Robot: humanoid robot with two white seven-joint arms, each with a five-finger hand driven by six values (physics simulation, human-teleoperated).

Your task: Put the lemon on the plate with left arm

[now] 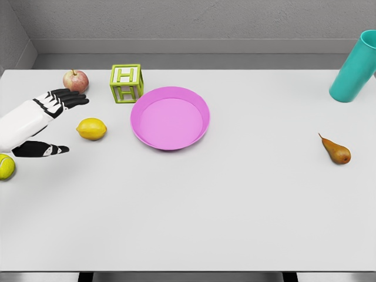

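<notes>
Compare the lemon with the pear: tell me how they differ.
The lemon is bright yellow and oval; the pear is brown and tapers to a thin stem. The lemon lies left of the pink plate, close to the left robot hand; the pear lies far right. Both rest on the table, untouched.

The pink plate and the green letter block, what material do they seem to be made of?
The pink plate looks like smooth matte plastic: one even colour, soft shading, no glaze shine. The green letter block seems painted wood or plastic, with raised green frames around pale H faces; the render leaves this open.
</notes>
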